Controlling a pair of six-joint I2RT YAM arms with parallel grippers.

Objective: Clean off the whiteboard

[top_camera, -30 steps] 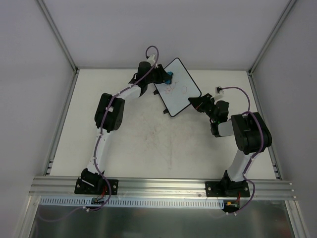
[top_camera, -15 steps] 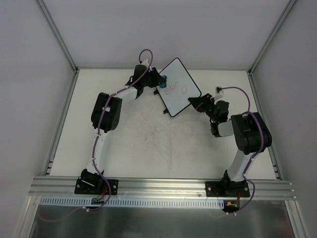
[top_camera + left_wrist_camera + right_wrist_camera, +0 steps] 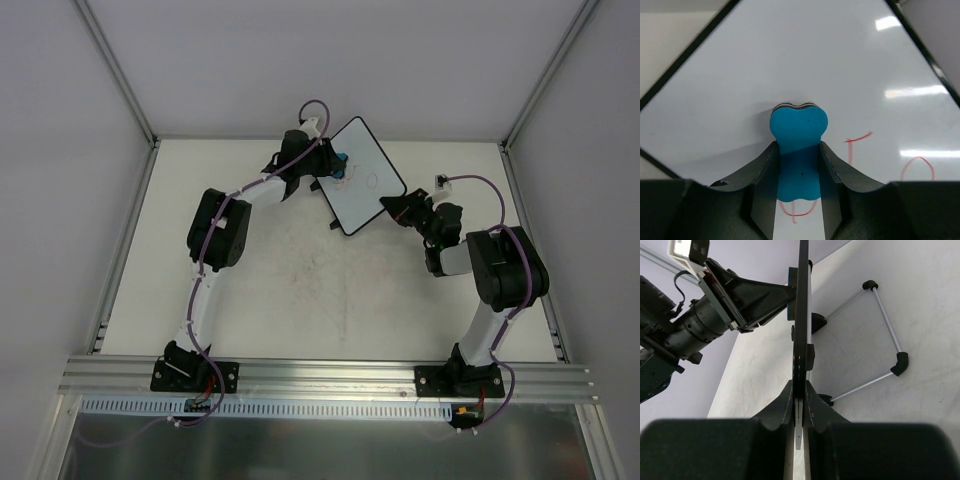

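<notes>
The whiteboard (image 3: 362, 178) stands tilted at the table's far middle, white with a thin black frame. Faint red scribbles (image 3: 360, 180) mark its face. My left gripper (image 3: 335, 160) is shut on a small blue eraser (image 3: 799, 150) and presses it against the board's face (image 3: 805, 65); red marks (image 3: 857, 145) lie right of and below the eraser. My right gripper (image 3: 392, 208) is shut on the board's edge (image 3: 802, 315), seen edge-on in the right wrist view, pinched between both fingers.
The board's wire stand (image 3: 887, 337) with black corner joints rests on the table behind it. Grey walls and metal rails (image 3: 125, 250) bound the table. My left arm's wrist (image 3: 695, 325) is close on the board's other side.
My left gripper has slid the eraser across the board's upper left, first toward the left edge, then back right. Some red scribbles look fainter. The right arm and board have stayed still.
</notes>
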